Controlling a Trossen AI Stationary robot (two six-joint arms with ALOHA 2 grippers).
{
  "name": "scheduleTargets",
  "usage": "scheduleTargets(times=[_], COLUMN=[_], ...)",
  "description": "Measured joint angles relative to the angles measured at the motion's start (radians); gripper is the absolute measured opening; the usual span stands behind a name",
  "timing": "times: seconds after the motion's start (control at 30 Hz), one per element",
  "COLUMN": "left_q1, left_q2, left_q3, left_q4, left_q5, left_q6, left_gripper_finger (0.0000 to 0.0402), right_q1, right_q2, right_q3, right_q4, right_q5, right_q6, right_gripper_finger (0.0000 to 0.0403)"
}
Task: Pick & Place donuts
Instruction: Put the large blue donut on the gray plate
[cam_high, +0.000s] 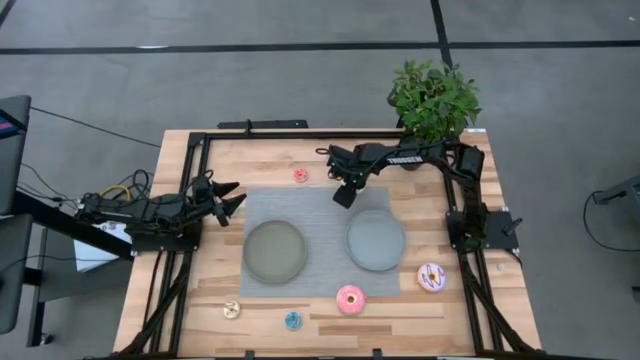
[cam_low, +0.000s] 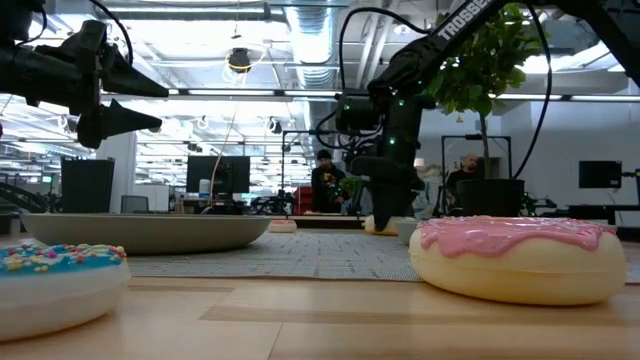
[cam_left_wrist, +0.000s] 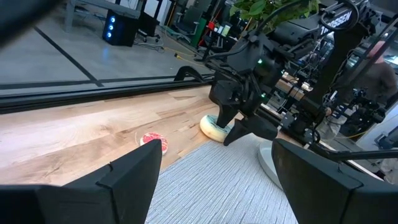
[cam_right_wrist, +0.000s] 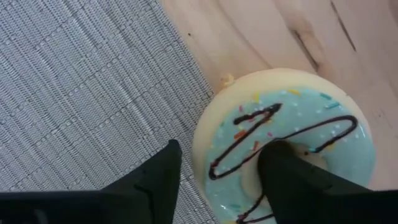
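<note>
Straddling the green donut (cam_right_wrist: 283, 146) at the mat's (cam_right_wrist: 81, 93) far edge, the right gripper (cam_right_wrist: 217, 171) has fingers spread, one in the hole, so it should close squarely on the ring before lifting, while the left gripper (cam_high: 228, 198) waits open beside the mat.

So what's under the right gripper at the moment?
Under the right gripper lies a green-iced donut partly on bare wood and partly on the grey mat. One finger reaches into its hole; the arm hides it from above.
</note>
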Motion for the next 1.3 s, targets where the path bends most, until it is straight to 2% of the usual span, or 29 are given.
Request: scheduleTargets(times=[0.33,0.53,0.67,0.93,1.3], left_q1=[0.0,0.0,0.0,0.0,0.0], left_q2=[0.0,0.0,0.0,0.0,0.0], left_q3=[0.0,0.0,0.0,0.0,0.0], left_q4=[0.0,0.0,0.0,0.0,-0.001], left_q5=[0.0,0.001,0.001,0.001,0.001], left_q6=[0.0,0.0,0.0,0.0,0.0], left_gripper_finger=[0.0298,0.0298,0.0298,0.0298,0.0298], right_q1=[0.003,0.017,0.045,0.157,0.385], right_q2=[0.0,0.0,0.0,0.0,-0.031], right_q3=[0.126,0.218,0.284,0.312,0.307], right_q4=[-0.138,-0.211,-0.355,-0.625,-0.658], right_q5=[-0.005,-0.004,-0.004,-0.003,0.024], right_q6=[-0.045,-0.079,-0.128,-0.137,0.002], right_gripper_finger=[0.0139,0.0133,0.0136,0.0144,0.0137])
